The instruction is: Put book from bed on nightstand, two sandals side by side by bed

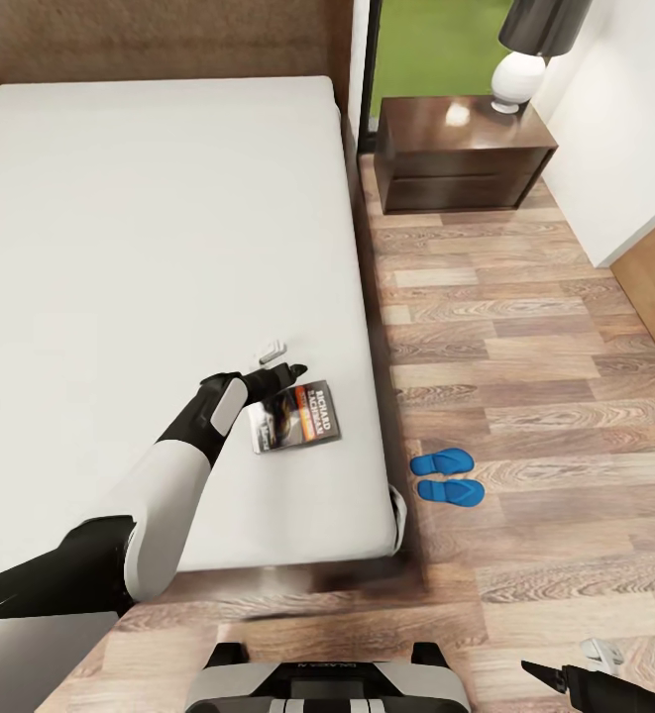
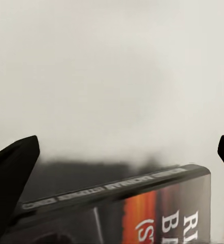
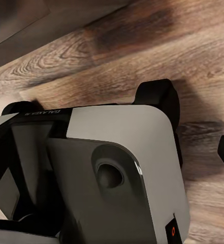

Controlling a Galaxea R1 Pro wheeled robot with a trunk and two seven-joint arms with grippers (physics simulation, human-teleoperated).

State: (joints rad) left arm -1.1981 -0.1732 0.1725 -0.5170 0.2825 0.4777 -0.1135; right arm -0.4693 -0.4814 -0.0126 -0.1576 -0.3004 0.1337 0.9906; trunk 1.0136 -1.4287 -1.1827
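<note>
Left gripper (image 1: 285, 374) poised at the book (image 1: 295, 416) on the bed (image 1: 119, 248)

Jaws spread wide, straddling the book's spine, apparently for a grasp; sandals (image 1: 447, 476) lie paired beside the bed; right gripper (image 1: 543, 674) hangs low, its jaw state unclear.

White forearm shell on the left arm (image 1: 168, 485), black at the elbow and wrist, running into black tapered fingers (image 2: 10, 173). The base (image 3: 117, 168) is pale grey, rounded, with black wheel housings, small mirrored lettering and one orange-ringed button
</note>
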